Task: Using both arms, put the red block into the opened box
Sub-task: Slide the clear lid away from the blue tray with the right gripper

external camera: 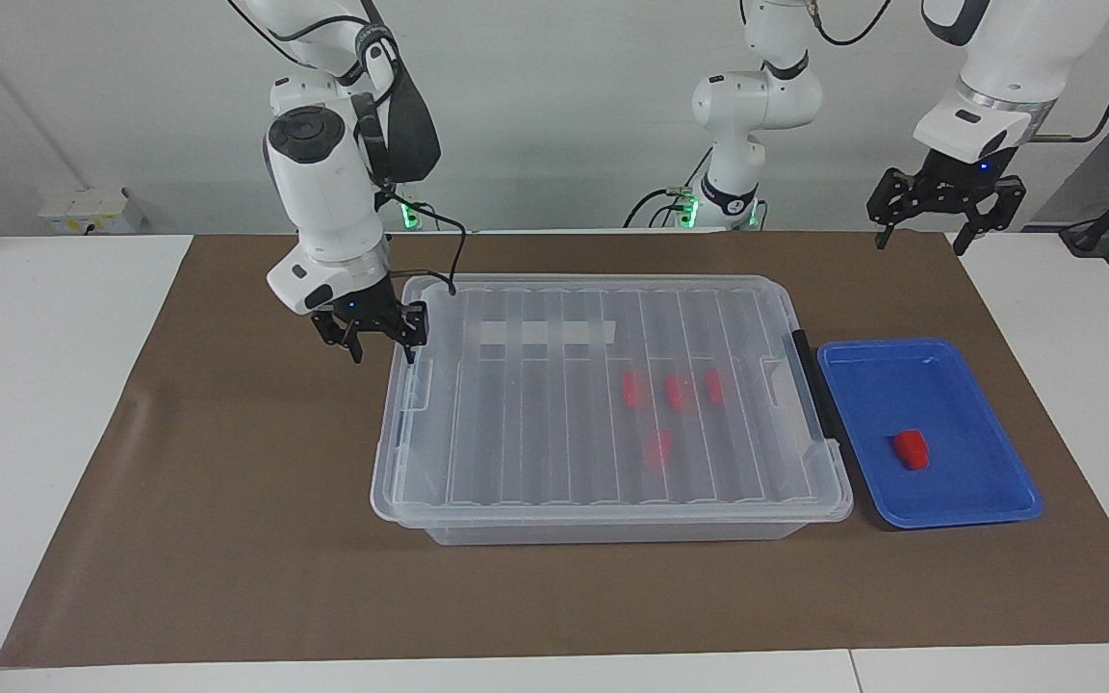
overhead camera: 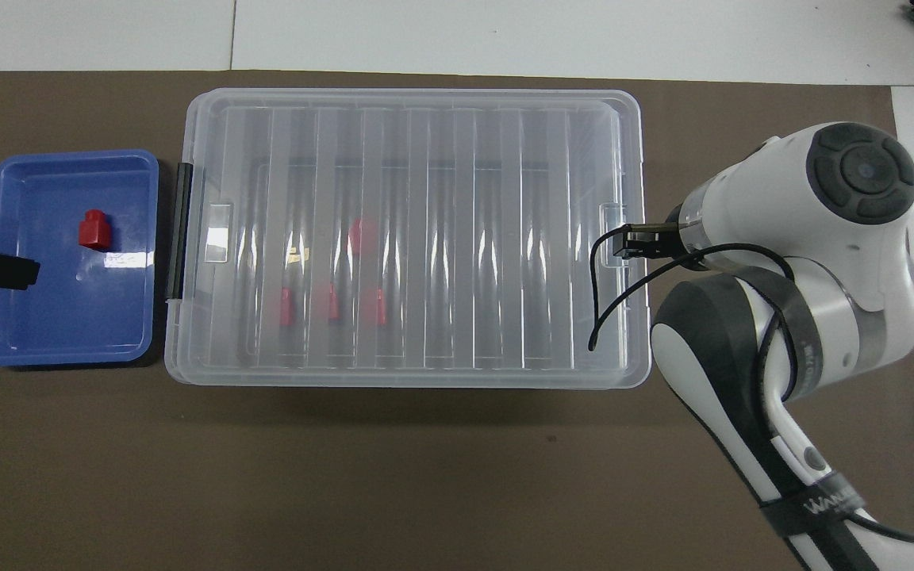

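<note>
sitting shut under its ribbed lid, the box (external camera: 612,404) is waiting to be opened. the right claw (external camera: 379,339), jaws parted and empty, is hanging at the box's end toward the right arm. the red block (external camera: 911,449) is lying untouched in the blue tray (external camera: 988,505); the left claw (external camera: 944,210) is waiting released above the bench.

arms (external camera: 323,183): white jointed shells, dark grey joint caps | grippers: black two-finger, small blue light above | cables: black, looping loose (right arm's forearm bears grey lettering)
</note>
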Tool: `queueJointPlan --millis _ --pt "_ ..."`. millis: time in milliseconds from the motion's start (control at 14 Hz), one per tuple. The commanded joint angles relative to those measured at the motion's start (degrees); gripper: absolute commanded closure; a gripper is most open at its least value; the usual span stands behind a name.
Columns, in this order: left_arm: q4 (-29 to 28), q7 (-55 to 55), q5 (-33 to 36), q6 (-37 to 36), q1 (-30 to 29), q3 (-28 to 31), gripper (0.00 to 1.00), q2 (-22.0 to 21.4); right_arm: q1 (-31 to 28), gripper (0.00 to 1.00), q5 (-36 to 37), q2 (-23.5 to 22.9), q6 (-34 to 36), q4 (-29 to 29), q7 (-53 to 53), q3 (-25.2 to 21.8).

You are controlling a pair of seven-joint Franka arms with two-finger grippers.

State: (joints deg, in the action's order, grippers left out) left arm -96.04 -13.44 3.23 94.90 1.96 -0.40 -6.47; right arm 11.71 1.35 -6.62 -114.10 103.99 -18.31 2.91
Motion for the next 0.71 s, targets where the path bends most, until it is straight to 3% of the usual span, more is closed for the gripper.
queueJointPlan --millis 0,429,643 --pt "-0.38 0.35 1.16 -0.51 0.06 0.05 0.0 -0.83 -0.1 0.24 -0.03 -0.06 -1.39 0.87 -0.42 -0.1" --pt "-0.38 0.35 1.16 -0.51 0.06 -0.04 0.0 -0.83 -1.51 0.23 0.05 0.12 -1.39 2.01 1.78 -0.1" --pt "-0.38 0.35 1.16 -0.51 0.06 0.05 0.0 -0.83 -2.13 0.18 0.06 -0.06 -1.47 1.92 2.4 -0.1"
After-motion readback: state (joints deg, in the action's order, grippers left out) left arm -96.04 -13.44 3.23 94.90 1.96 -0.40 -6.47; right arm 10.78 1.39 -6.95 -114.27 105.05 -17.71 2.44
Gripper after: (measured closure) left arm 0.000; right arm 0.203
